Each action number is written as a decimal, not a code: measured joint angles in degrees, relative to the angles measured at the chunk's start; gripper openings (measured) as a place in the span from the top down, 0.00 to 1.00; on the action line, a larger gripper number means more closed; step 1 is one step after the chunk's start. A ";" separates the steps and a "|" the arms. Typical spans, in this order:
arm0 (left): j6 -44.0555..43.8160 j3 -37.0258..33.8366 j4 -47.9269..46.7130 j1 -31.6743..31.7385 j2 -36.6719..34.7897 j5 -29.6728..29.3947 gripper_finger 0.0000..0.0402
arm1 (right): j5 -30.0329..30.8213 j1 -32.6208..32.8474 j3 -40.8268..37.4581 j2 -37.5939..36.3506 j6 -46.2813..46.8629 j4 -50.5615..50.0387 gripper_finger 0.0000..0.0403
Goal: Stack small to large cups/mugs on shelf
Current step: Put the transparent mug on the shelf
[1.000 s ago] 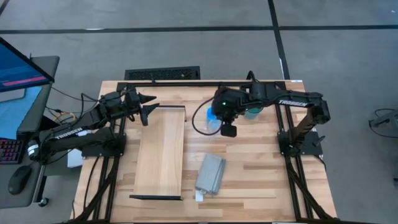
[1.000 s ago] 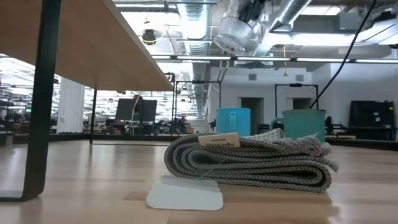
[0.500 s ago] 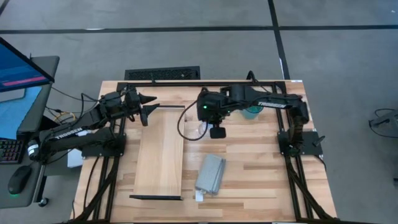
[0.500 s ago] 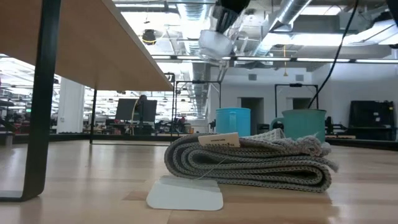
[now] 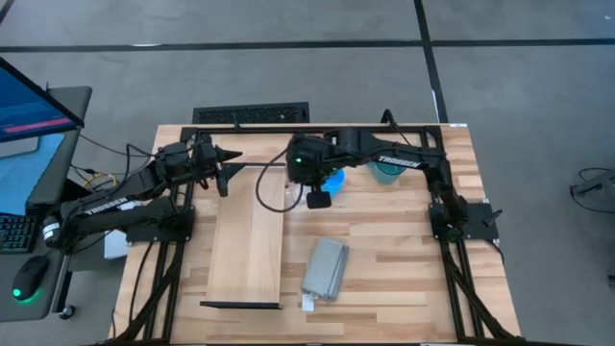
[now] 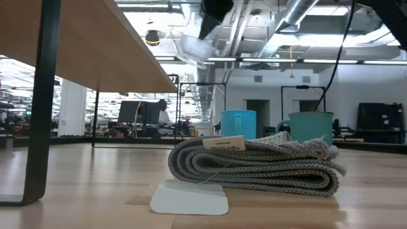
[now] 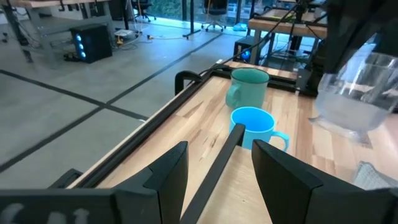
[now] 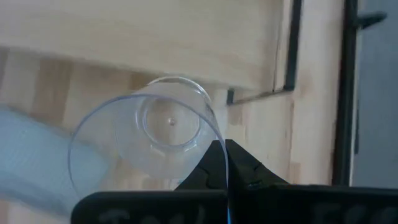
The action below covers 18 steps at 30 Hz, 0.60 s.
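My right gripper (image 8: 227, 163) is shut on the small clear cup (image 8: 146, 149) and holds it in the air (image 6: 194, 48) beside the far right corner of the shelf (image 5: 248, 235). The blue mug (image 5: 333, 181) and the teal mug (image 5: 387, 173) stand upright on the tabletop at the far side, right of the shelf. My left gripper (image 5: 231, 168) waits open at the shelf's far end, with the shelf's dark end edge (image 7: 214, 168) seen between its fingers. My right gripper pinches the clear cup's wall at the rim (image 8: 216, 142), one finger (image 8: 208, 169) inside the cup and one outside. The fingers slant down from above. The cup is lifted clear of the table and hangs tilted below them, its base lowest.
A folded grey cloth (image 5: 325, 269) with a white tag lies on the tabletop right of the shelf, toward the near side. The shelf stands raised on dark legs (image 6: 38, 102). Black frame rails (image 5: 317, 127) run along the table's far edge.
My right gripper has carried the clear cup toward the table's left, from above the blue mug to the shelf's far right corner. The cup has stayed lifted and tilted in the hold.
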 joint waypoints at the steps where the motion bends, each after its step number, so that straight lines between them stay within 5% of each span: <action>1: 0.04 0.00 -0.21 0.00 0.02 0.03 0.58 | -0.19 0.02 0.10 0.00 0.32 0.47 0.99; 18: 2.90 0.00 -1.41 0.00 0.02 0.05 0.58 | -4.89 2.54 -1.36 7.56 1.90 -9.08 0.99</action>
